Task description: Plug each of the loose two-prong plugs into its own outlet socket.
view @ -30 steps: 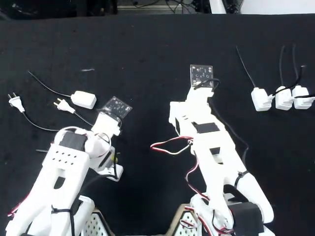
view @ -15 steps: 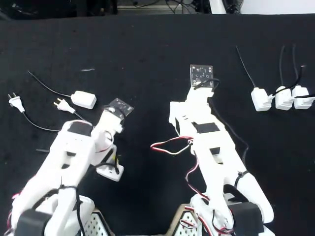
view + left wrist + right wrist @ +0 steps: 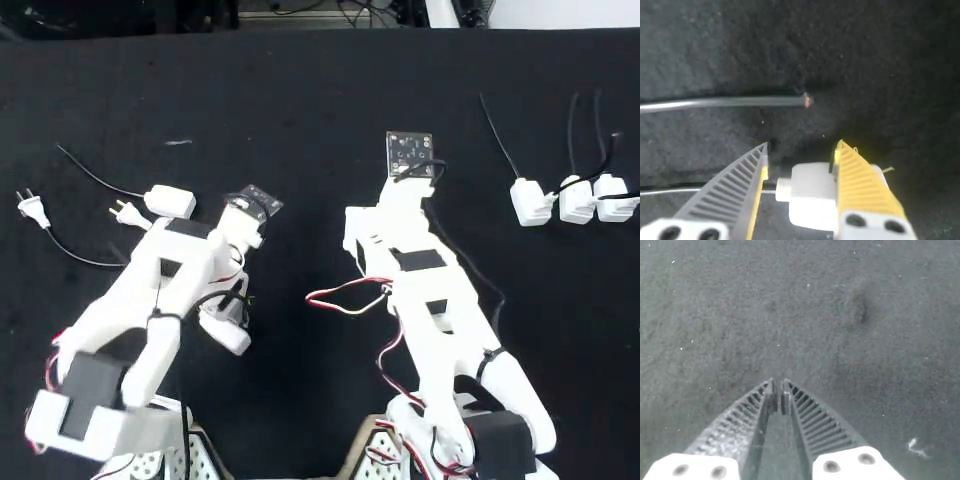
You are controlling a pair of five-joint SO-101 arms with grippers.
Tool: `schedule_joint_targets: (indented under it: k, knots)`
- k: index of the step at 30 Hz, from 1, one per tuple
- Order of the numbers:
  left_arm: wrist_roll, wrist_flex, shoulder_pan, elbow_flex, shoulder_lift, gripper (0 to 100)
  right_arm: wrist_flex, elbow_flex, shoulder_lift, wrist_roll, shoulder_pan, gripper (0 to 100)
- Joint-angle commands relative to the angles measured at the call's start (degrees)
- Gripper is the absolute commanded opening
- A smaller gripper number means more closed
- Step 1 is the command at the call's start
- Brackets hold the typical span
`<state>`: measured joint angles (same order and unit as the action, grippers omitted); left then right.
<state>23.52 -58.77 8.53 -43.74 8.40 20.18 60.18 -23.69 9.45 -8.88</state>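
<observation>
Plug A [image 3: 30, 207] and plug B [image 3: 125, 212] lie loose at the left of the table [image 3: 300, 90], prongs toward the left, cables trailing right under the left arm [image 3: 150, 300]; neither is seated.

Left socket [image 3: 170, 202] sits just right of plug B, apart from it; judged the nearest target.

Left arm lies over the plug cables, its tip just right of that socket.

Left pincer [image 3: 802, 147] is spread; grey finger [image 3: 730, 200] and yellow finger [image 3: 860, 185] flank a white block [image 3: 812, 192]; contact cannot be told. The block is likely a socket body; the wide opening suits bracketing it before closing. A cut cable end [image 3: 807, 101] lies just beyond on the cloth.

Right arm [image 3: 430, 290] is mid-table; right pincer [image 3: 777, 390] is pressed together, holding nothing, over bare cloth; judged parked to leave the left arm room.

Right sockets [image 3: 575, 198] stand in a row at far right, cables leading away; well apart from both plugs, so a plug bound there would need a carry across or a hand-over.
</observation>
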Motion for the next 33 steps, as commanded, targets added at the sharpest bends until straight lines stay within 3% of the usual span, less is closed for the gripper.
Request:
schedule_joint_targets:
  k: [1, 7, 13, 19, 24, 30, 33]
  knots:
    - [-0.44, 1.93, -0.48, 4.53, -1.32, 21, -0.97, -1.71, 0.31, 0.35, -0.97, 1.2]
    - [-0.44, -1.14, -5.58, 10.86, 1.93, 21, -0.97, -1.71, 0.31, 0.35, -0.97, 1.2]
    - [0.35, -17.14, -9.98, 18.59, 9.49, 21, -0.97, -1.71, 0.31, 0.35, -0.97, 1.2]
    - [14.77, -27.87, -10.59, 11.30, 13.10, 21, -0.97, -1.71, 0.31, 0.35, -0.97, 1.2]
    - [18.81, -28.31, -10.07, 3.47, 15.65, 21, -0.97, -1.71, 0.31, 0.35, -0.97, 1.2]
    - [18.29, -23.38, -10.07, -1.45, 21.80, 21, -0.97, -1.71, 0.31, 0.35, -0.97, 1.2]
    - [14.33, -17.49, -10.07, -5.41, 24.97, 21, -0.97, -1.71, 0.31, 0.35, -0.97, 1.2]
